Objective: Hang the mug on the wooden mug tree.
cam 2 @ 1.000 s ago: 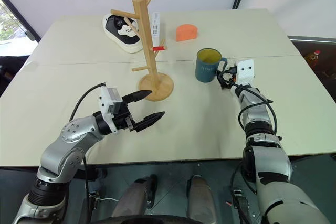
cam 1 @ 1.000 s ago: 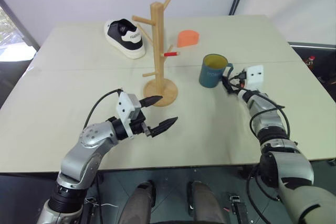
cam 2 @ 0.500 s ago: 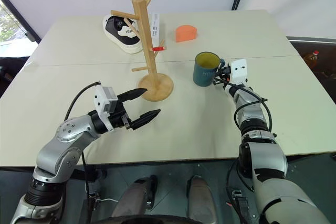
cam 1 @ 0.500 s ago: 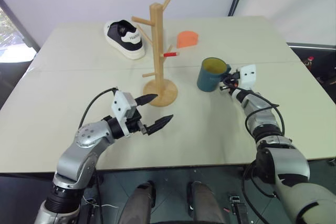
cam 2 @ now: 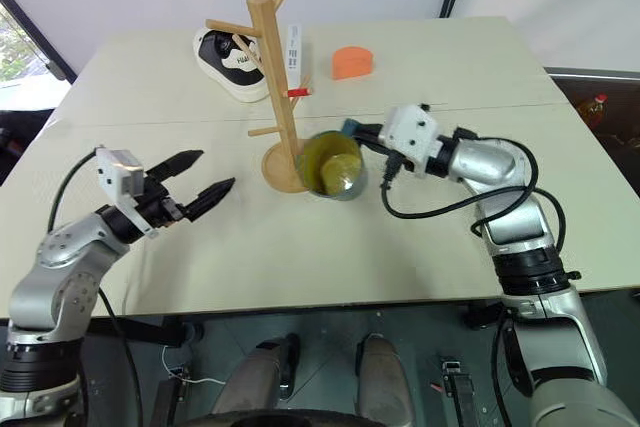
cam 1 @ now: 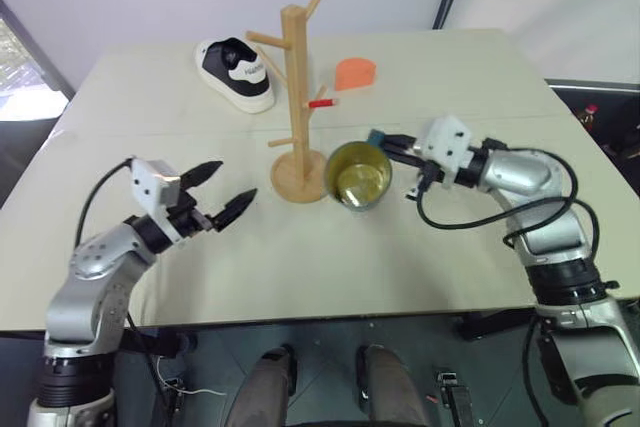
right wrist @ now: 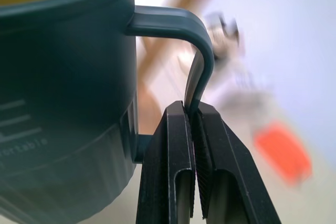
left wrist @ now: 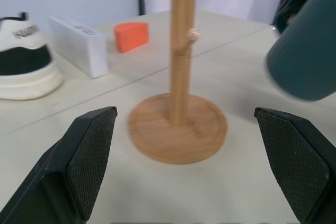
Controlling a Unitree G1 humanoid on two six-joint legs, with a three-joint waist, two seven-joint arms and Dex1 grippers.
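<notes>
Nearest to you, the left tool [cam 1: 228, 187] hangs over the bare front-left part of the counter [cam 1: 330, 257], with its two black fingers [left wrist: 94, 158] spread wide and nothing between them. It points toward the wooden mug tree [cam 1: 297, 97], and you have open counter between its tips and the round base. The front edge of the counter runs just below both arms, and the left side of the counter is free.

A little farther, the right tool [right wrist: 191, 116] is closed on the loop handle of the mug [cam 1: 360, 175]. In the right wrist view you see the two pads pressed on the thin handle. The mug is in the air, tipped so that its yellow-green inside faces the head camera. It hangs just beside the base of the tree, on its right side; from the pictures you cannot tell if it touches the base. To the right of the mug the counter is open up to its right edge.

The tree stands upright near the middle of the counter, with its red-tipped peg [cam 1: 322, 103] pointing to the right, above the mug.

Behind the tree, a black and white shoe [cam 1: 236, 71] lies to the left and a small orange piece [cam 1: 355, 73] just to the right. In the left wrist view a white box [left wrist: 80, 52] lies beside the shoe.
</notes>
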